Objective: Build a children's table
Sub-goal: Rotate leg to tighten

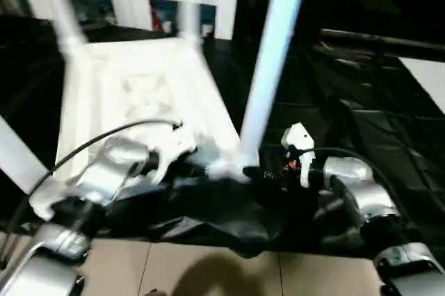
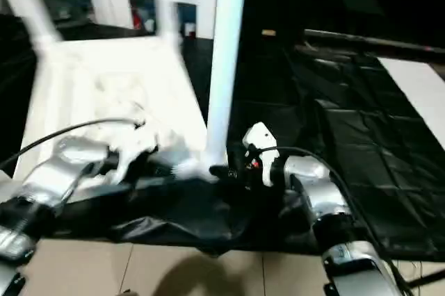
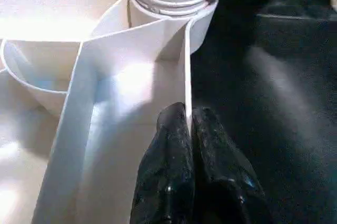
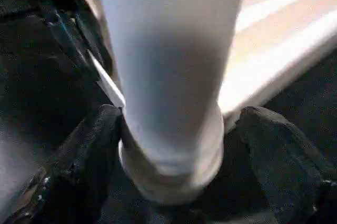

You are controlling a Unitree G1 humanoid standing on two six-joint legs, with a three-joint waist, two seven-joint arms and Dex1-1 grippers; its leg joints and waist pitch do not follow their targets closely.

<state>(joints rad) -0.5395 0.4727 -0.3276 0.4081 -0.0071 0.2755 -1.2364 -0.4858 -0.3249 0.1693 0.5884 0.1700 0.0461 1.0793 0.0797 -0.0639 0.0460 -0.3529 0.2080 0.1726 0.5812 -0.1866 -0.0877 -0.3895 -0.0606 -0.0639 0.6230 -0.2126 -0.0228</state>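
One white children's table (image 1: 139,94) lay upside down on the black-sheeted tabletop (image 2: 361,143), four legs visible. My left claw (image 3: 188,124) was pinched shut on its thin rim wall. My right claw (image 4: 174,145) stood wide around the nearest leg (image 1: 268,74), near the tabletop's front edge, with bare sheet to the right.

Tall white plastic tube leg (image 1: 268,67) cut off at frame top; far legs motion-blurred; white ribbed plastic tabletop (image 1: 132,94) detail smeared, near edge hidden behind arms.
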